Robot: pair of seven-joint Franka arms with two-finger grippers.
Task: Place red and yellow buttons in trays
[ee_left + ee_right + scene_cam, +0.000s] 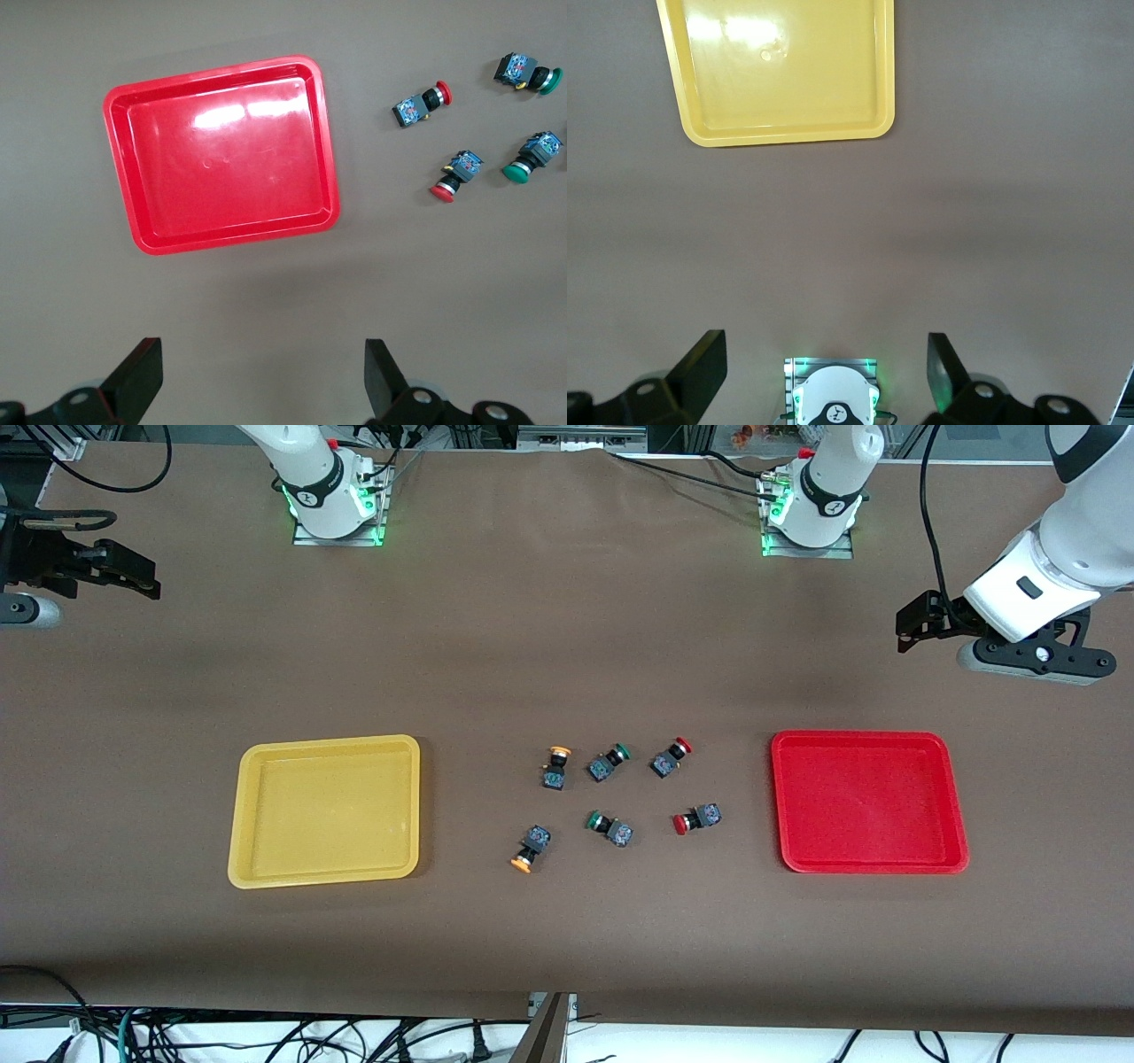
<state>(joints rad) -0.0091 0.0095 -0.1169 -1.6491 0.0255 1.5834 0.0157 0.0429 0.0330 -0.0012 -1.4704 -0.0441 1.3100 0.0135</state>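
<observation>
Brown worktop carries the yellow tray toward the right arm's end and the red tray toward the left arm's end, both empty, with two red buttons, two yellow buttons and two green buttons lying loose between them. Left gripper hangs over bare worktop near the red tray and right gripper near the right arm's end, jaws spread and empty; a good start, I judge, is the left arm dropping square over the nearer red button, clear of the green one beside it. Of the wrist views, only the right shows an arm base; only the left wrist view shows buttons close.
</observation>
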